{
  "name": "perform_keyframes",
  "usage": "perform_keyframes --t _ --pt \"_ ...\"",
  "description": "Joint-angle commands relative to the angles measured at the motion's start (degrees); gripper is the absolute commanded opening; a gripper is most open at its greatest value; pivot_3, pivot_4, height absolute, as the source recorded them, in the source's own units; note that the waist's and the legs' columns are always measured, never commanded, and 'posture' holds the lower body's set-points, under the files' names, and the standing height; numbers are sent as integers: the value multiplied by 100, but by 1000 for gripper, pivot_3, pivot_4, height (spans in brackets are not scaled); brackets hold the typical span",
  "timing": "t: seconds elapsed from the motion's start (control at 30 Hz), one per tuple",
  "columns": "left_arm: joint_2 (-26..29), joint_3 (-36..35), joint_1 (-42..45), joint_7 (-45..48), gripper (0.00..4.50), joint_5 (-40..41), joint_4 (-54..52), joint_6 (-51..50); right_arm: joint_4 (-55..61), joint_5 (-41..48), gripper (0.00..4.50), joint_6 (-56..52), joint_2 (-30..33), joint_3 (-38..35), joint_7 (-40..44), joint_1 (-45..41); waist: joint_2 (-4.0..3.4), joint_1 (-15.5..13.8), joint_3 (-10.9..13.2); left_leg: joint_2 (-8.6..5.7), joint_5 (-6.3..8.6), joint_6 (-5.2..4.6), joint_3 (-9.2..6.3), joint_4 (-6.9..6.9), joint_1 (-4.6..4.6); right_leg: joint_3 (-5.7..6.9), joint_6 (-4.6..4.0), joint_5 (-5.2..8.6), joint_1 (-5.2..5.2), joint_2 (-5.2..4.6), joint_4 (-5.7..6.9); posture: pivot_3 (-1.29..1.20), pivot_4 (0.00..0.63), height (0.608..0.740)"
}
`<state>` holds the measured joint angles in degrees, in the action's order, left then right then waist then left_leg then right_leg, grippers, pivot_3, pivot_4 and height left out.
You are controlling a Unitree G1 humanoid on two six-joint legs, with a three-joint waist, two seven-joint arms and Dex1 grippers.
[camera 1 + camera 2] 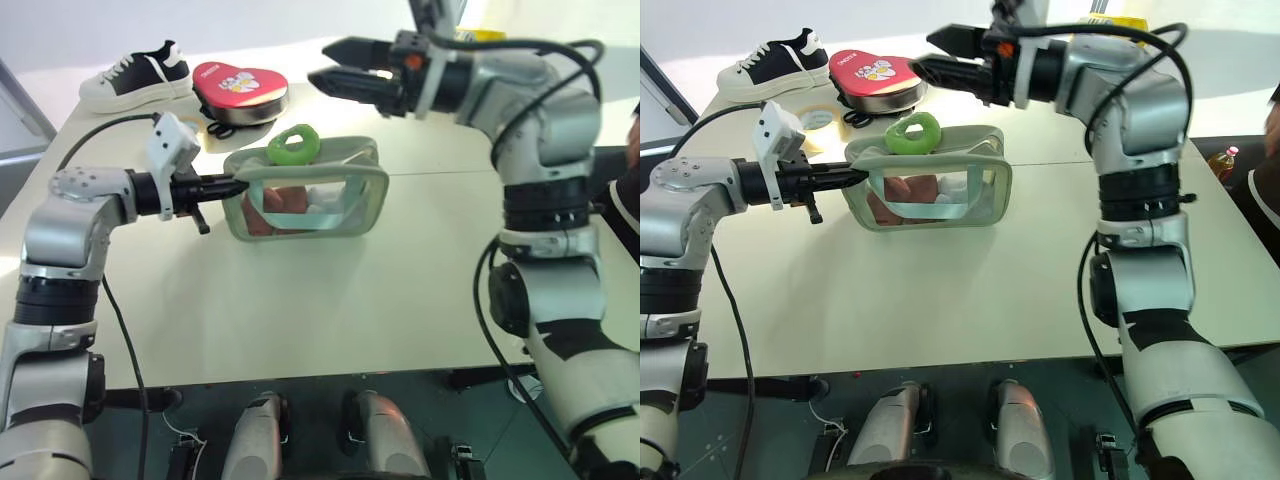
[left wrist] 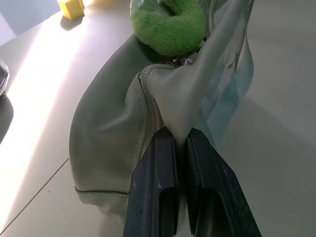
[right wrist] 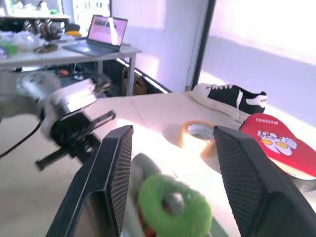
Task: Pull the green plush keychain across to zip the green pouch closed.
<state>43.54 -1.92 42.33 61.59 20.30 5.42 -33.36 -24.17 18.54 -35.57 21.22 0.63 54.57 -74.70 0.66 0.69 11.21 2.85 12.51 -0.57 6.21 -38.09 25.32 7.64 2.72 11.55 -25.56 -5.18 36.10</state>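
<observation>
The green pouch (image 1: pixel 362 188) stands on the white table (image 1: pixel 330 300), with a clear window side facing me. My left gripper (image 1: pixel 236 185) is shut on the fabric of its left end, and its fingers (image 2: pixel 163 173) pinch the end by the zipper. The green plush keychain (image 1: pixel 293 145) rests on the pouch's top, toward that left end. My right gripper (image 1: pixel 322 66) hovers open above and just behind the pouch, pointing left, touching nothing. In the right wrist view the keychain (image 3: pixel 173 207) lies below, between its spread fingers (image 3: pixel 116 173).
Behind the pouch lie a red heart-shaped tin (image 1: pixel 240 85), a black-and-white sneaker (image 1: pixel 135 75) and a roll of tape (image 1: pixel 818 118). A small yellow block (image 2: pixel 71 7) sits farther off. At the table's right edge are a person's arm (image 1: pixel 628 190) and a bottle (image 1: pixel 1223 160).
</observation>
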Motion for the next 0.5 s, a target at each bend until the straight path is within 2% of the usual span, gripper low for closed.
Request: perform_keyframes --t 0.03,0.2,0.43,0.5 --pt "-8 -114 127 -25 0 121 -161 47 -818 -548 2615 539 -144 373 -255 -212 -1 -2 1 -3 0 -1 1 0 1 0 0 0 -1 -4 0 0 150 740" --pt "-5 -103 108 -46 0 133 -183 61 -1744 -984 2615 914 -335 682 -270 -330 -1 1 1 -7 2 -5 5 0 8 -1 0 0 -6 -6 1 0 150 740" --pt "59 -148 26 -58 0 134 -210 67 -1978 -1053 2615 839 -456 701 -30 -394 -1 13 1 -6 2 -5 4 0 7 -1 1 0 -6 -5 3 0 150 740" --pt "54 -144 25 -71 0 131 -217 65 -1974 -1023 2101 826 -476 647 -22 -406 -1 12 1 -6 2 -5 4 0 7 -1 1 0 -6 -5 3 0 150 740"
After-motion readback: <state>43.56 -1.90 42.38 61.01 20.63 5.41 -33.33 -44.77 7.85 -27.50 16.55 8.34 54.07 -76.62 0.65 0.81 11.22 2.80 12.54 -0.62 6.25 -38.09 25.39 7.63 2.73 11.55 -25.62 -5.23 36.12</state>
